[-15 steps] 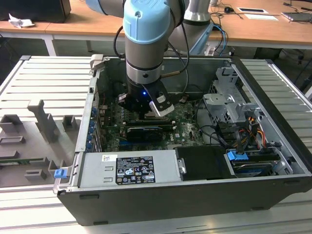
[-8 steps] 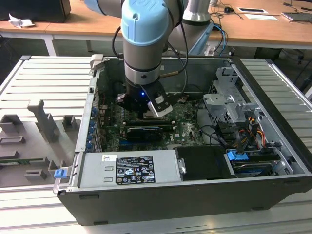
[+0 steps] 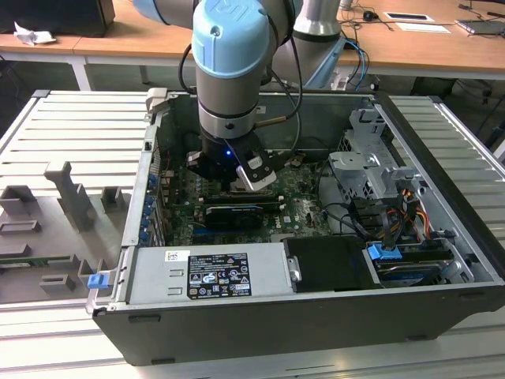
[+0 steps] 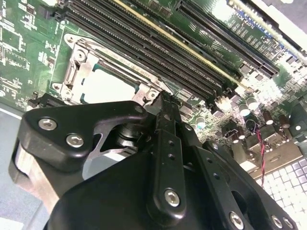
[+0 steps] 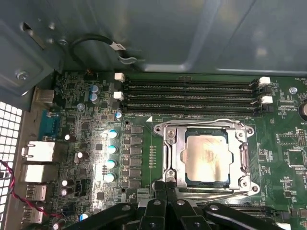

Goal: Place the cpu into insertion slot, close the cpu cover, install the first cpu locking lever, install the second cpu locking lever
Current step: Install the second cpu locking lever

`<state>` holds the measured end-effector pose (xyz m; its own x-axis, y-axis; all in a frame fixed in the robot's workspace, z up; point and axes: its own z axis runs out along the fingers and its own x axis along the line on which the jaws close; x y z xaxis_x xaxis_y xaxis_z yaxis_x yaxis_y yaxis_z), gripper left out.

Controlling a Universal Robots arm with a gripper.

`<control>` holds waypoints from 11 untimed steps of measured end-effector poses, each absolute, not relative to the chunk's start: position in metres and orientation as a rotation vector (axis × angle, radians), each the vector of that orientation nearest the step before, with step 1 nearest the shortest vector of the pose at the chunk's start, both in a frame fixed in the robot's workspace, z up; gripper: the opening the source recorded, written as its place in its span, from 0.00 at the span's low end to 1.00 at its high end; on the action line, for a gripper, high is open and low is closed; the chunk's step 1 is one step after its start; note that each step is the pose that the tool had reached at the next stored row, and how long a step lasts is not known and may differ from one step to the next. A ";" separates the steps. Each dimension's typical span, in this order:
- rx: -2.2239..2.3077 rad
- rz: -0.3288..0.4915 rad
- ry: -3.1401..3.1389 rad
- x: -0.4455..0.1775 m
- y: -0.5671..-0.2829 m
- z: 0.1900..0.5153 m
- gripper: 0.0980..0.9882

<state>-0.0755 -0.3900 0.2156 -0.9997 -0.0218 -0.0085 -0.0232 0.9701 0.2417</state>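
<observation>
From my remote station I see the cpu [image 5: 207, 154] seated in the insertion slot [image 5: 171, 155], with the cpu cover [image 5: 241, 158] lying down around it in the first wrist view. The gripper [image 5: 165, 186] hovers at the socket's near edge with its fingers drawn together on nothing, close to the locking levers at the frame. I judge the risk here as the tips slipping off a thin lever and striking the memory slots [image 5: 189, 96] just beside the socket.
</observation>
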 end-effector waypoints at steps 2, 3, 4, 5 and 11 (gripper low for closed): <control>-0.036 0.395 3.111 -0.077 -0.391 0.215 0.01; -0.036 0.399 3.110 -0.077 -0.391 0.214 0.01; -0.035 0.402 3.110 -0.077 -0.391 0.213 0.01; -0.035 0.403 3.109 -0.077 -0.392 0.213 0.01; -0.036 0.403 3.109 -0.077 -0.392 0.224 0.01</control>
<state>-0.0767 -0.3918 0.2241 -0.9997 -0.0217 -0.0087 -0.0232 0.9666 0.2551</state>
